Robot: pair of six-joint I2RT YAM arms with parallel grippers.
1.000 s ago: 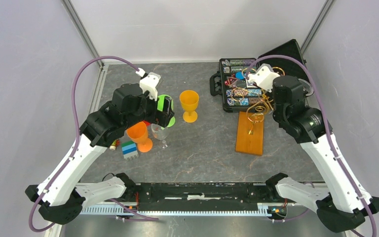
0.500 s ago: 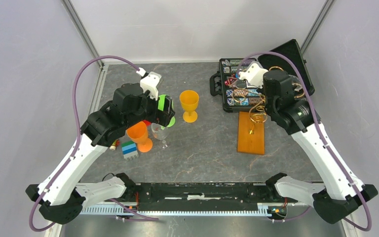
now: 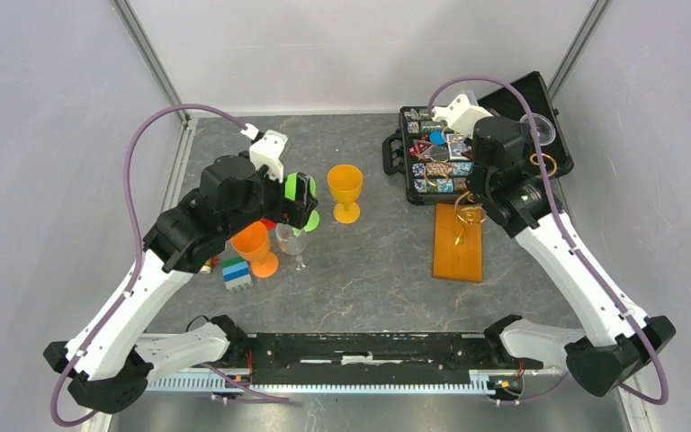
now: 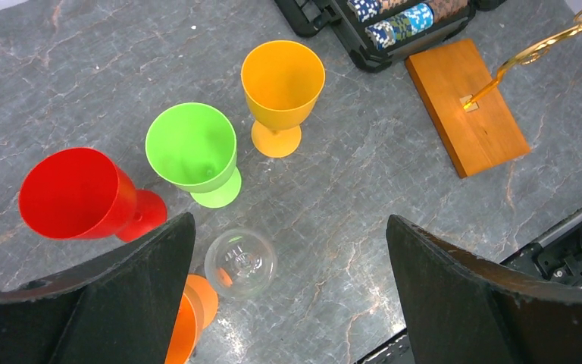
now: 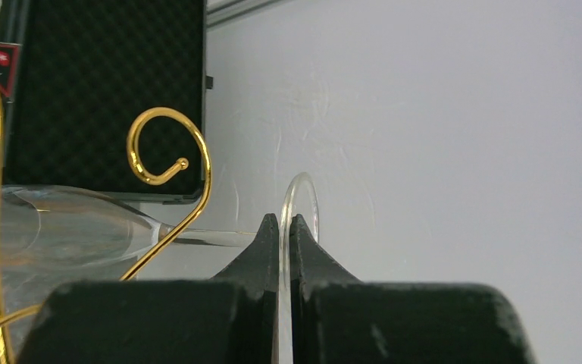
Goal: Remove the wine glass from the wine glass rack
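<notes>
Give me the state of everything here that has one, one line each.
left claw, open, holding nothing
right claw, shut on the wine glass foot
wine glass, sideways, stem crossing the rack's curl
rack, standing, base flat
case, open
red cup, upright
green cup, upright
yellow cup, upright
orange cup, upright
clear glass, upright

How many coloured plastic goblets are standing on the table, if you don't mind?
4: a red goblet, a green goblet beside it, a yellow goblet farther back, and an orange goblet nearest the arm bases, next to the clear glass. I see no others.
</notes>
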